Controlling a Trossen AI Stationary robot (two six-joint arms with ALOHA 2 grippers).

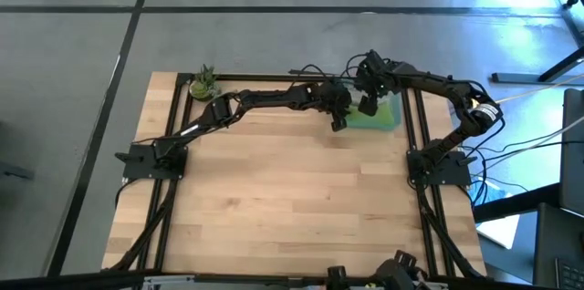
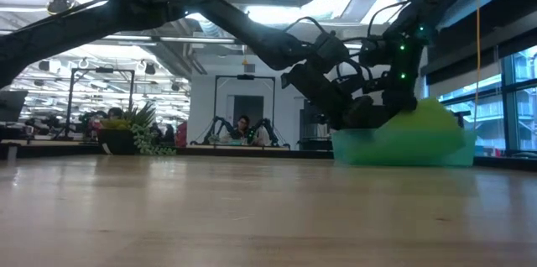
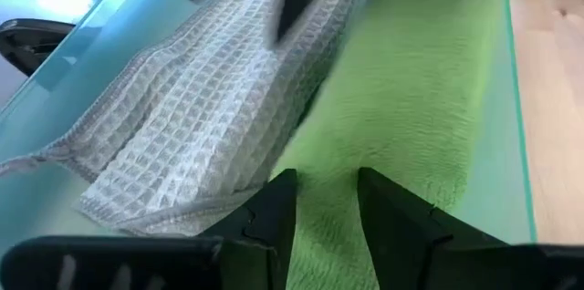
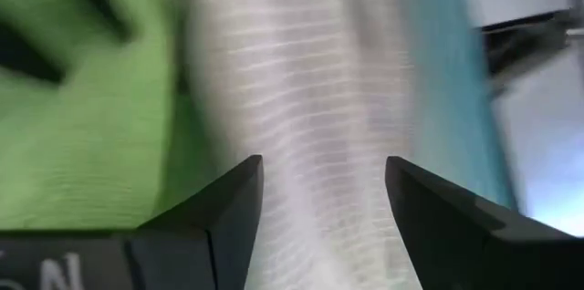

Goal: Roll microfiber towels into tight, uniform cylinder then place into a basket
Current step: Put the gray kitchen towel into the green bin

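While both arms reach to the far right part of the counter (image 1: 274, 190), roughly two o'clock from its middle in the high view, their grippers meet over the basket (image 1: 394, 119). The basket sits at the counter's far right edge, and both towels lie inside it side by side: the green towel (image 3: 411, 98) rolled lengthwise along one wall, the grey towel (image 3: 201, 117) loosely folded, not tightly rolled, touching the green one along its length.

The left gripper (image 3: 326, 201) hovers just above the green towel, its fingers a little apart with nothing between them. The right gripper (image 4: 324, 190) hangs over the grey towel (image 4: 301, 98), its fingers spread wide and holding nothing; the green towel (image 4: 82, 117) shows beside it.

In the low view the basket (image 2: 403, 149) stands at three o'clock of the picture, with the green towel (image 2: 432, 120) mounded above its rim and both grippers bunched against its near end. A small potted plant (image 1: 203, 82) stands at the counter's far left corner, about eleven o'clock, well apart from the basket.
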